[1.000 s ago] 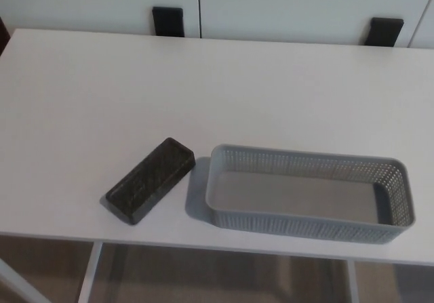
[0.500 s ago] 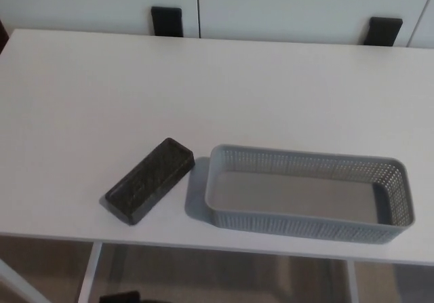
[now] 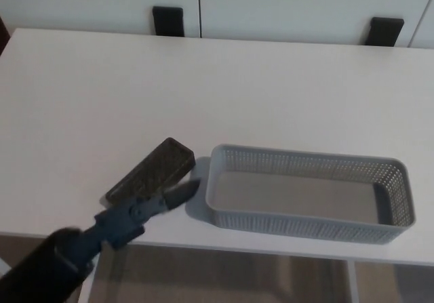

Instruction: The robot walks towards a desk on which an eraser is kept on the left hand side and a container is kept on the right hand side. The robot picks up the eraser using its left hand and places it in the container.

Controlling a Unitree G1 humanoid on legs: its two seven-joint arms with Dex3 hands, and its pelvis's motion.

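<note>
White desk [image 3: 203, 86] seen from above, spanning almost the full width of the head view. Dark eraser [image 3: 152, 167] lying flat on the desk, left of centre near the front edge, set diagonally with its far end toward the upper right. Near end covered by the left hand [image 3: 146, 211], entering from the lower left corner on a dark forearm [image 3: 41, 269]. Hand positioned over the eraser's near portion, one pointed fingertip [image 3: 184, 192] reaching into the narrow gap between eraser and container. The fingers are spread wide. Cannot tell whether contact with the eraser exists: outline blurred and dark against the dark eraser.

Grey mesh container [image 3: 397, 181] resting on the desk to the right of the eraser, long side roughly parallel to the front edge, its left end just beside the eraser's far corner. Perforated walls, solid grey floor, nothing seen inside. Eraser fully outside the container, on the desk surface.

Right hand not visible anywhere in the view.

Beyond the desk's far edge: pale cabinet fronts [image 3: 285, 5] with a vertical seam, and two black blocks, one at upper left [image 3: 168, 21], one at upper right [image 3: 385, 31]. Below the front edge: a white desk leg [image 3: 354, 283] and brownish floor [image 3: 224, 276].
</note>
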